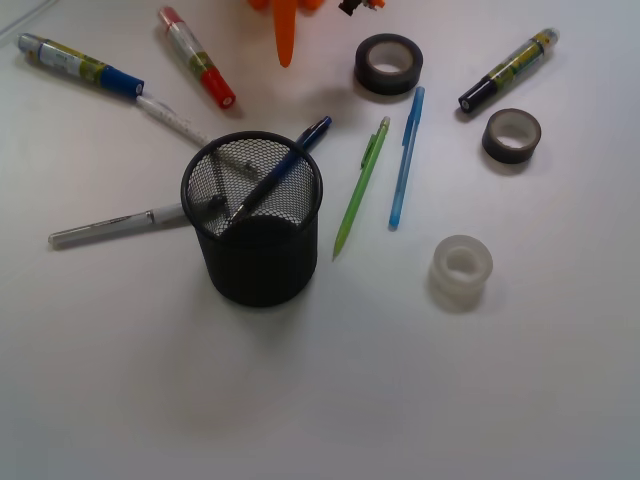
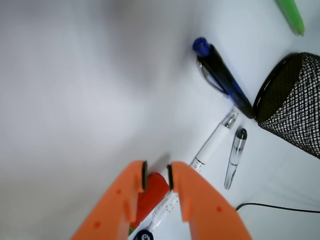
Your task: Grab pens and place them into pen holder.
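The black mesh pen holder (image 1: 260,235) (image 2: 295,107) stands mid-table. A dark blue pen (image 1: 300,150) (image 2: 222,80) lies on the table behind it, seen through the mesh. A white-clear pen (image 1: 178,122) (image 2: 214,144) lies behind it. A silver-white pen (image 1: 110,226) (image 2: 235,157) lies to its left. To its right lie a lime green pen (image 1: 360,188) (image 2: 292,15) and a light blue pen (image 1: 404,172). My orange gripper (image 1: 285,50) (image 2: 157,175) hovers at the far edge, jaws slightly open and holding nothing. A red marker cap (image 2: 150,197) shows on the table below the gap.
Three thick markers lie at the back: blue-capped (image 1: 80,62), red-capped (image 1: 197,57), black-capped (image 1: 508,70). There are also a black tape roll (image 1: 389,63), a dark roll (image 1: 512,135) and a clear roll (image 1: 461,268). A black cable (image 2: 280,207) runs beside the holder.
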